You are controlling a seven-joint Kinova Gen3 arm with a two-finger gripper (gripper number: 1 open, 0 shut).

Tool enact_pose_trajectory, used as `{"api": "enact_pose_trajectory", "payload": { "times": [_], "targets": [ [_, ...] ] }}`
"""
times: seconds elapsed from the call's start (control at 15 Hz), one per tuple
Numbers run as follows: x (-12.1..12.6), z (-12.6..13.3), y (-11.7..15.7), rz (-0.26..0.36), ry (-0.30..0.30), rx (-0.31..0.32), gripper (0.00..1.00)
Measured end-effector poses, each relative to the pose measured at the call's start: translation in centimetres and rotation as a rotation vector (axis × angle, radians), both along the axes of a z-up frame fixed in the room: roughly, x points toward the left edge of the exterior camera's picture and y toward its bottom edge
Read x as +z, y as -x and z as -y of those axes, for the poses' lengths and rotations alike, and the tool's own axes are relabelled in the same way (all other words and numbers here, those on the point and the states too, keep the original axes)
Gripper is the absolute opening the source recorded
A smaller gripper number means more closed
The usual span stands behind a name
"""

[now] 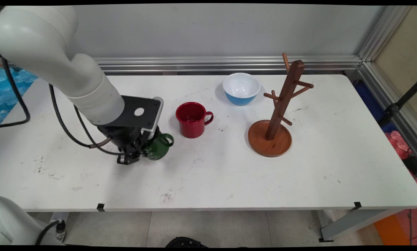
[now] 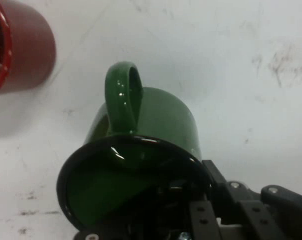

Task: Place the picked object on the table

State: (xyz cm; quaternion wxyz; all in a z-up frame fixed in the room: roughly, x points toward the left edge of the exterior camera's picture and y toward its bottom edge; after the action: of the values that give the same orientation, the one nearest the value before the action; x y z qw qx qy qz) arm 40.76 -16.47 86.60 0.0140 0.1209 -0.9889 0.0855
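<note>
A green enamel mug (image 1: 159, 147) is at the left middle of the white table (image 1: 229, 181), and my gripper (image 1: 136, 153) is shut on its rim. In the hand view the green mug (image 2: 155, 125) fills the middle, its black-edged mouth toward the camera and its handle (image 2: 123, 97) pointing up; one finger (image 2: 203, 220) sits at the rim's lower right, the other is inside the mug. The mug looks tilted; whether it touches the table I cannot tell. A red mug (image 1: 191, 120) stands just right of it, handle to the right, and shows as the red mug (image 2: 18, 45) at the upper left.
A blue bowl (image 1: 241, 88) with a white inside stands toward the back. A wooden mug tree (image 1: 276, 115) on a round base stands right of the centre. Black cables (image 1: 72, 132) hang from the arm over the table's left part.
</note>
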Motion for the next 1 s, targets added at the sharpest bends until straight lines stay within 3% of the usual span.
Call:
{"api": "enact_pose_trajectory", "payload": {
  "times": [1.0],
  "targets": [
    [-4.3, -0.2, -0.3, 0.158, -0.001, -0.135, 0.0]
  ]
}}
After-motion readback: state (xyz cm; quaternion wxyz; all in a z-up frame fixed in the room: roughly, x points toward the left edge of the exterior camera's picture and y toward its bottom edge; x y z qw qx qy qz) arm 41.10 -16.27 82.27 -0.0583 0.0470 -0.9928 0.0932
